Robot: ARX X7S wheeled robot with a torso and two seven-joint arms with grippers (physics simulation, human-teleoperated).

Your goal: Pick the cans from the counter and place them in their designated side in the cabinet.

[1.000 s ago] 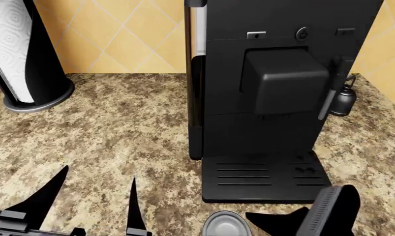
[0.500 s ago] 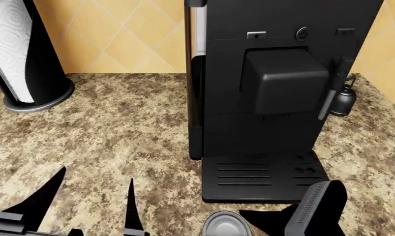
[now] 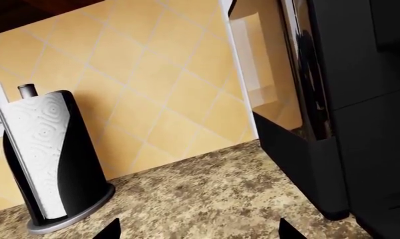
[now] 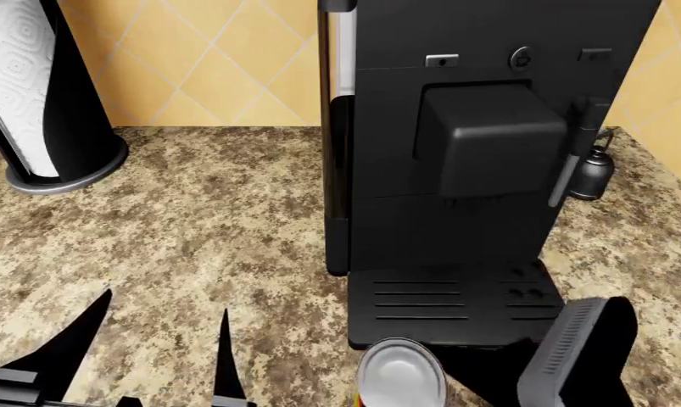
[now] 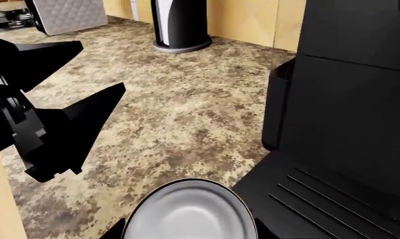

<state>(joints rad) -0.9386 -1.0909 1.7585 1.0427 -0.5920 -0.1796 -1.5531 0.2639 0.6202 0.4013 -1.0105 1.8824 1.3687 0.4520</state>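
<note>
The wider can, with a grey flat lid [image 4: 400, 373], sits between the jaws of my right gripper [image 4: 448, 383] above the near edge of the counter [image 4: 227, 220], just in front of the coffee machine's drip tray. A strip of its red-and-yellow label shows below the lid. In the right wrist view the lid [image 5: 186, 211] fills the space between the right gripper's [image 5: 188, 233] dark fingers. My left gripper [image 4: 147, 356] is open and empty over the counter to the can's left; it also shows in its own wrist view [image 3: 198, 234]. The slimmer can is out of view.
A tall black coffee machine [image 4: 476, 144] stands on the counter right behind the can, with a small steam jug [image 4: 594, 174] at its right. A paper-towel holder [image 4: 35, 93] stands at the back left against the yellow tiled wall.
The can's lid now looks larger and higher in the head view, and the label shows beneath it. The right gripper has risen slightly with it. The left gripper has barely moved.
</note>
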